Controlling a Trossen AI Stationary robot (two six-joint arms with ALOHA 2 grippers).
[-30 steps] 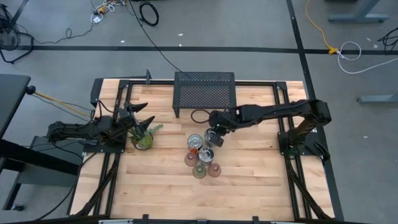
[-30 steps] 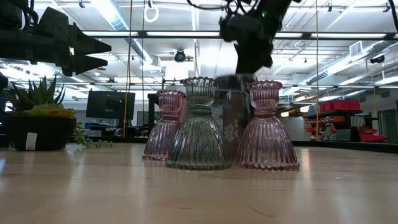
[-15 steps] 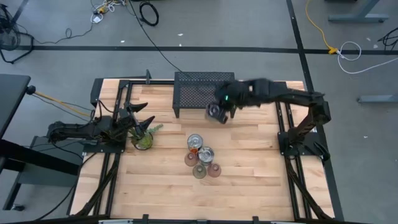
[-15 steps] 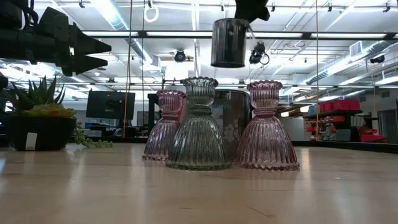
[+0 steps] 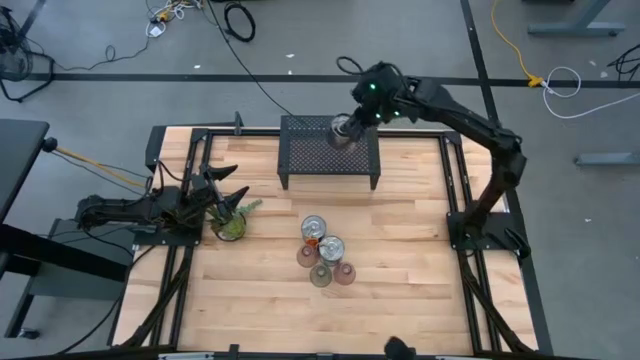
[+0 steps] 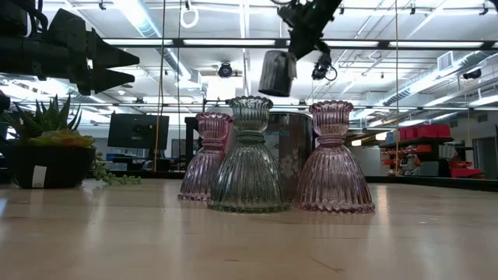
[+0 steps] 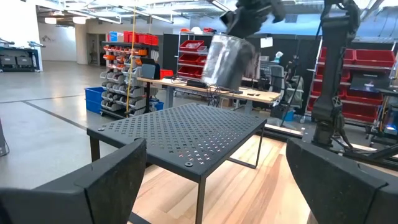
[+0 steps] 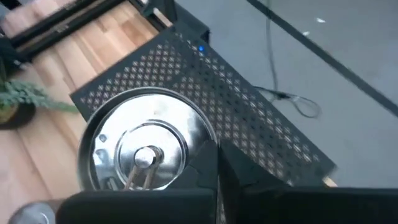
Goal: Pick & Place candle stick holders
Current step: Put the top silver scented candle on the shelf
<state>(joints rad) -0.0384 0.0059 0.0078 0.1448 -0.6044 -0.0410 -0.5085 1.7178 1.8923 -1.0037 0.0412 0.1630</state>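
Gripping a silver tin candle holder (image 5: 342, 128) by its rim, the right end effector (image 5: 356, 120) holds it tilted in the air above the black mesh stand (image 5: 329, 148), clear of the mesh top; half a second ago it hung in front of the stand's front edge. No lettering is legible on the tin. Two more tins (image 5: 322, 238) and three glass holders (image 5: 321, 266) remain clustered mid-table (image 5: 400, 270). The left end effector (image 5: 222, 190) hovers, fingers spread, beside the potted plant (image 5: 231, 222), unmoved.
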